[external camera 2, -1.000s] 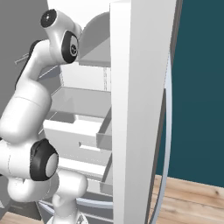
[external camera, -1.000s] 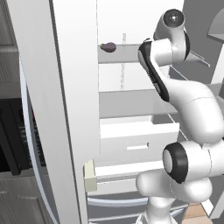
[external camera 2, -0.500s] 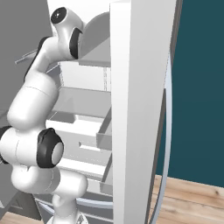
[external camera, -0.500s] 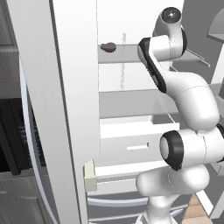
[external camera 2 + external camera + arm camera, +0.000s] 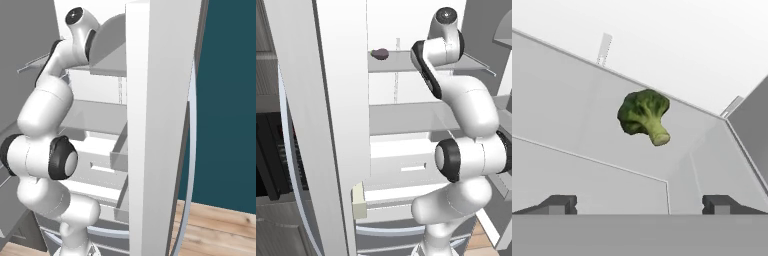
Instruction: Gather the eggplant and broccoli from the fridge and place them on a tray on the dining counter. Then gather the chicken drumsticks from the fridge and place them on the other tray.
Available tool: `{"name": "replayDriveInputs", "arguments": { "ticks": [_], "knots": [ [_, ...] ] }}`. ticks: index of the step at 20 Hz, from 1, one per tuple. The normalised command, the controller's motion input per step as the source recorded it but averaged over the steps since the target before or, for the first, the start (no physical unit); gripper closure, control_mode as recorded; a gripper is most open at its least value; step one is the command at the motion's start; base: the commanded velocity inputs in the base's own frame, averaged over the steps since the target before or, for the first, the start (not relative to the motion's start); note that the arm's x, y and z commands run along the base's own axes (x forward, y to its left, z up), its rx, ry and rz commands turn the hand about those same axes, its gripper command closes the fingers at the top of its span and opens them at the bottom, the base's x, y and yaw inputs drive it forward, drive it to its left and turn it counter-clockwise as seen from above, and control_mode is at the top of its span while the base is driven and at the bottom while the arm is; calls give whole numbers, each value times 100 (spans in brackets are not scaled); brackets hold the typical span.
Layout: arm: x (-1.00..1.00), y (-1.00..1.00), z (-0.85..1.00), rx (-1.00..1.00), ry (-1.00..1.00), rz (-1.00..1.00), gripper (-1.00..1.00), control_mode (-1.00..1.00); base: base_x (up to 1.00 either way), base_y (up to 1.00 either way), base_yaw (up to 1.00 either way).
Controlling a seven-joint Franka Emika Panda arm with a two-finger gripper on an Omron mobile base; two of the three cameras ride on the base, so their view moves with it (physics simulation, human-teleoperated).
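In the hand view a green broccoli point(image 5: 644, 116) lies on the top fridge shelf point(image 5: 572, 110), ahead of my gripper point(image 5: 639, 204) and apart from it. Both dark fingertips point(image 5: 558, 204) stand wide apart with nothing between them, so the gripper is open. A small dark purple eggplant point(image 5: 379, 53) rests on the same top shelf point(image 5: 398, 61) at its left end in the left base view. My arm point(image 5: 468, 105) reaches up into the fridge at that shelf's height; the hand itself is hidden behind the upper arm links. The chicken drumsticks and both trays are out of view.
The open fridge door point(image 5: 321, 125) stands close on the left, the other door point(image 5: 160, 125) close on the right. Below the top shelf are a second shelf point(image 5: 406, 117) and white drawers point(image 5: 406, 170). A pale box point(image 5: 359, 201) sits in the door bin.
The arm has straightened upward and pushed its hand further into the fridge at the top shelf. The gripper stays open. Eggplant has not moved.
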Motion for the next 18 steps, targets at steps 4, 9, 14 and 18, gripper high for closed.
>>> {"name": "replayDriveInputs", "arguments": {
  "ticks": [4, 9, 14, 18],
  "knots": [
    [25, -6, -9, -1, 3, 0, -100, -100, 0, 0, 0],
    [17, -9, -12, -2, 3, 0, -100, -100, 0, 0, 0],
    [18, -11, -10, -2, 2, 0, -100, -100, 0, 0, 0],
    [29, -9, -9, -1, 2, 0, -100, -100, 0, 0, 0]
  ]
}}
